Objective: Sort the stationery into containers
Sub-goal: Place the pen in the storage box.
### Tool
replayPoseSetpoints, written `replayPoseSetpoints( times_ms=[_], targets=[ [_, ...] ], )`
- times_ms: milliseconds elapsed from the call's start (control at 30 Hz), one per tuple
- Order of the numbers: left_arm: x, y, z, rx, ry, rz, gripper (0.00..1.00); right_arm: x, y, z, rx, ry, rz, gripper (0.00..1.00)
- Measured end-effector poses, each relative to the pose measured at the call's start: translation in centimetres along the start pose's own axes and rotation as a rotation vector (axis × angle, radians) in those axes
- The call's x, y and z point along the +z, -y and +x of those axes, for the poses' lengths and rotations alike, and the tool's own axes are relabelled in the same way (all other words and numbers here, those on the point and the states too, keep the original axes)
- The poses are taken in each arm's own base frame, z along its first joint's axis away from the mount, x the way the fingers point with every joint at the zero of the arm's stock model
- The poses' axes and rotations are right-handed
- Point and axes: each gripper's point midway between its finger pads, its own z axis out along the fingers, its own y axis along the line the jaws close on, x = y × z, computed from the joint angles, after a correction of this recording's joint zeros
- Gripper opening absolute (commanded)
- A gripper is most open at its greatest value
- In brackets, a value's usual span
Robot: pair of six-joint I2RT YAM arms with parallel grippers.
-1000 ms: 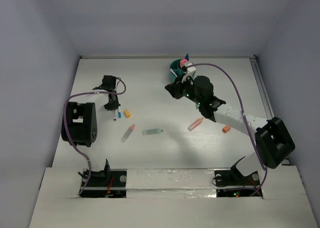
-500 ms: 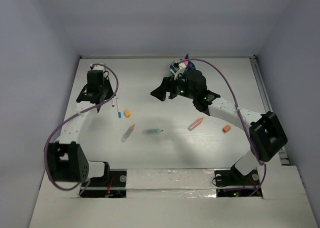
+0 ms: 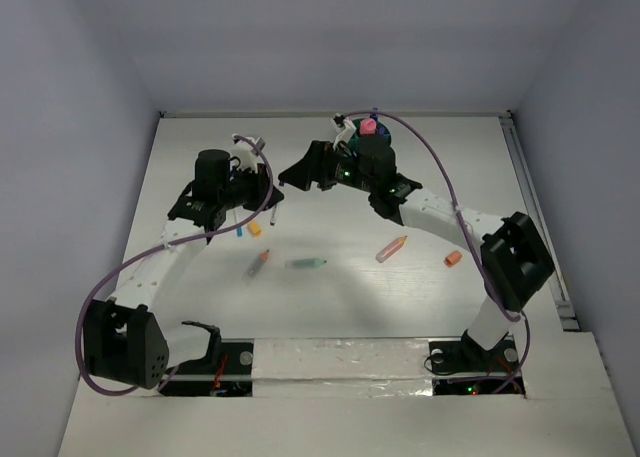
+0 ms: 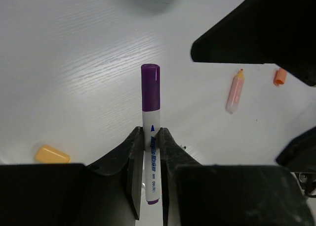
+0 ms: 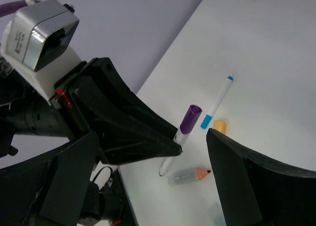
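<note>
Top external looks down from high behind the arm bases over the whole worktop (image 3: 480,147); left wrist sits close over its own fingers (image 4: 131,154), facing across toward the far right corner; right wrist faces the left edge, near the left gripper (image 5: 175,146); both wrist views share the purple-capped marker (image 4: 150,95) and yellow-orange cap (image 4: 52,154).

A white wood-grain table (image 3: 500,177) sits boxed in by plain pale lavender walls (image 3: 340,37) under soft, even light.
</note>
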Motion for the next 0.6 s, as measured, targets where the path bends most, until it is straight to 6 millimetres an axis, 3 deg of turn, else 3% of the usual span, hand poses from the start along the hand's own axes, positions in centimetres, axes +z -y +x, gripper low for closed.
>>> replayPoseSetpoints(
  times_ms=[467, 567, 600],
  targets=[
    [-0.5, 1.9, -0.8, 0.037, 0.031, 0.076, 0.00, 2.2, 1.6, 1.8, 0.088, 0.007, 0.072, 0.74],
    [-0.6, 2.0, -0.7, 0.040, 0.032, 0.082, 0.00, 2.4, 2.1, 1.9, 0.103, 0.013, 0.085, 0.63],
    [-0.6, 2.2, -0.7, 0.041, 0.032, 0.086, 0.00, 2.5, 2.1, 1.9, 0.105, 0.014, 0.087, 0.54]
  ],
)
